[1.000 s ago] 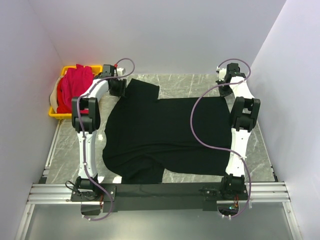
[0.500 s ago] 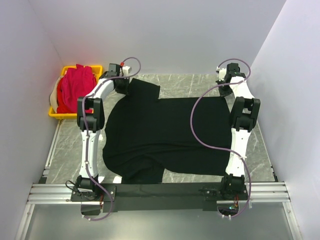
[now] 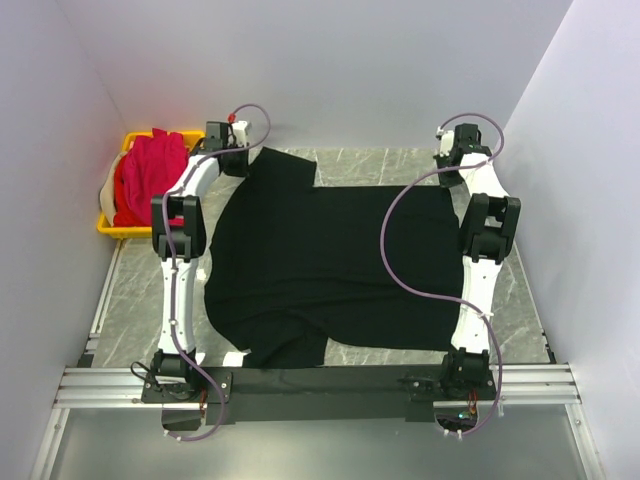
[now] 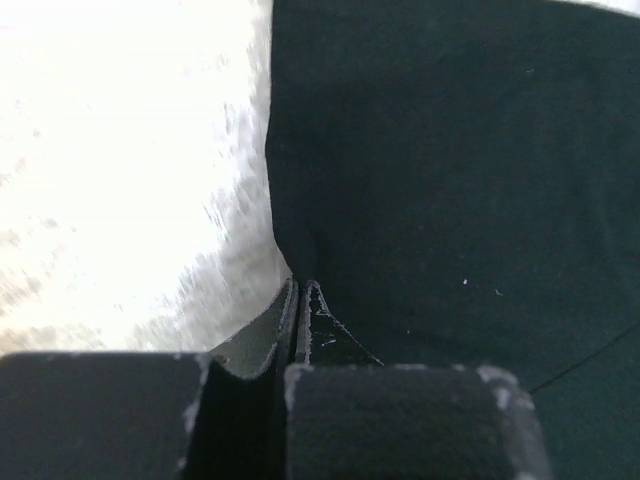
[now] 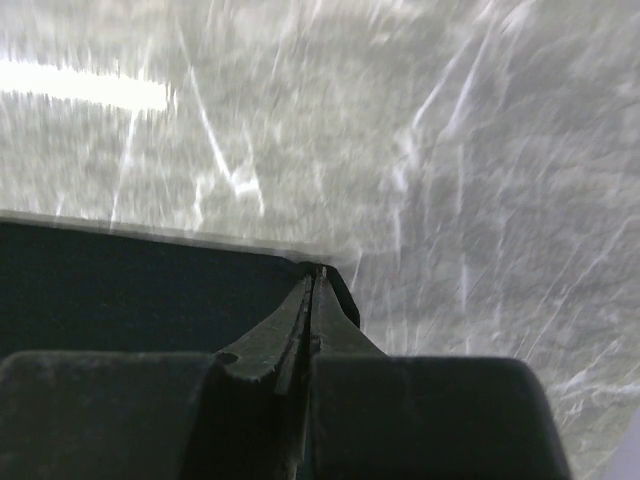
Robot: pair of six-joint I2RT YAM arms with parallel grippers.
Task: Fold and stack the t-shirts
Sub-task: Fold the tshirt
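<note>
At the far left, well apart from the black shirt (image 3: 320, 265), stood a yellow crate (image 3: 108, 228) with the pink shirts (image 3: 148, 178) heaped in it, not yet dealt with.

The left pincer (image 3: 232, 160) was at the black shirt's far-left corner. Its wrist view showed the tips pressed together right on the cloth's edge, so it looked clenched on that corner, with a thin fold of fabric nipped between them.

The black shirt lay spread across the middle of the marble surface (image 3: 350, 162), mostly flat. Its near-left part was bunched and turned under, close to the arm bases.

The right pincer (image 3: 452, 158) was at the black shirt's far-right corner. Its wrist view showed the tips closed on the very corner of the dark cloth, with bare surface beyond, so it too looked clenched on the shirt.

The step in hand seemed to be laying out and flattening the black shirt, with both far corners held, before any fold was made. No fold was finished and nothing was stacked, so the task looked to be near its start.

The next move probably called for both arms to pull evenly away from the shirt's centre to take out the slack. The near-left bunch would then need smoothing. Uneven pulling could skew the cloth or slip a thinly held corner.
</note>
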